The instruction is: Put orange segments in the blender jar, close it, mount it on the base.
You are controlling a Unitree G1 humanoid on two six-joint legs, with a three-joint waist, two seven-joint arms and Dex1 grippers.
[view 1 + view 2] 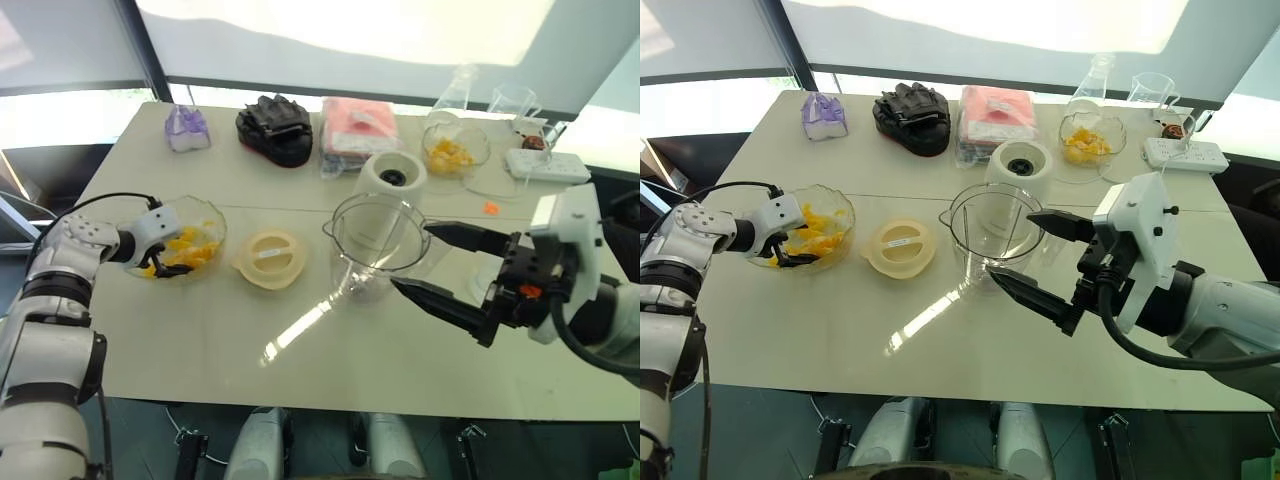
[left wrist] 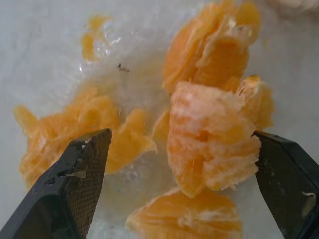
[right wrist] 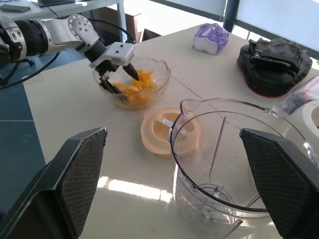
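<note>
The left gripper is spread wide inside the scalloped glass bowl over glossy orange segments. A flat cream round lid lies between bowl and clear plastic blender jar, beside which the right gripper gapes empty

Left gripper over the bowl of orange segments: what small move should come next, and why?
Probably close the left gripper on the orange segment between its open fingers. It already sits low in the glass bowl with that piece framed, and the blender jar looks empty, so nothing has been loaded yet.

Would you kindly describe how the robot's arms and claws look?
Both arms are silver-grey jointed segments with black rings and black cables. The left claw and right claw each have a white housing and two black tapering fingers with cross-hatched pads. The right wrist shows an orange mark.
</note>
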